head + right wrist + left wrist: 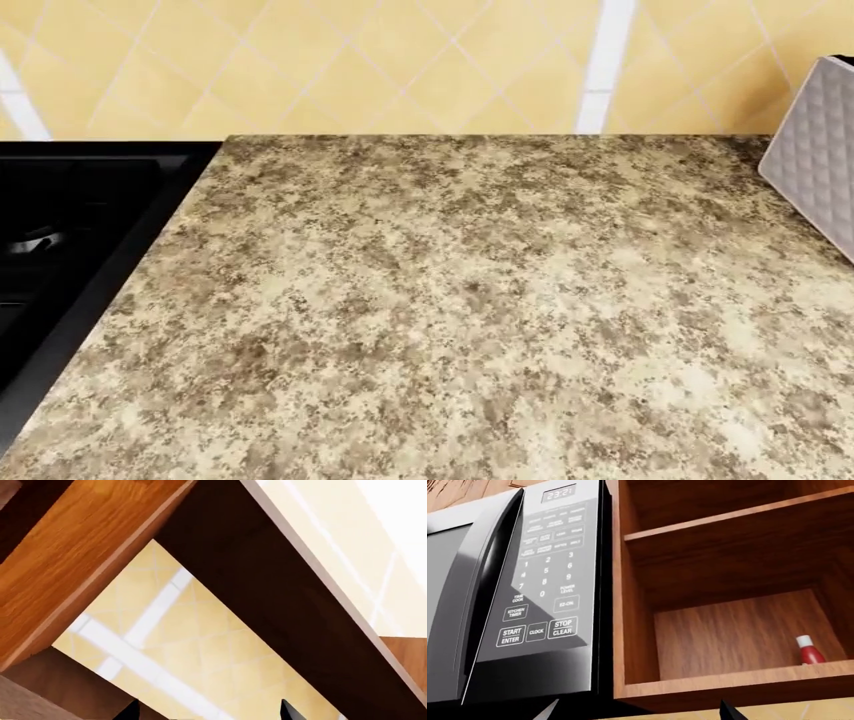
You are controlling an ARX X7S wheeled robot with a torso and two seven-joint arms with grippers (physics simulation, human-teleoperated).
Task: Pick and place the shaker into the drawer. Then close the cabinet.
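Observation:
The shaker (809, 650), a small dark red cylinder with a white cap, stands upright in the lowest compartment of the open wooden cabinet, close to that compartment's side wall. My left gripper (639, 711) is open, well short of the shaker, and only its two fingertips (730, 711) show, with nothing between them. My right gripper (210, 711) is open too, empty, and faces wood panels and tiled wall. The drawer is out of view. Neither gripper shows in the head view.
A black microwave (527, 595) with a keypad sits right beside the cabinet. The head view looks down on a speckled stone counter (467, 320), with a black stove (67, 240) at its left and a white quilted object (817, 140) at its right edge.

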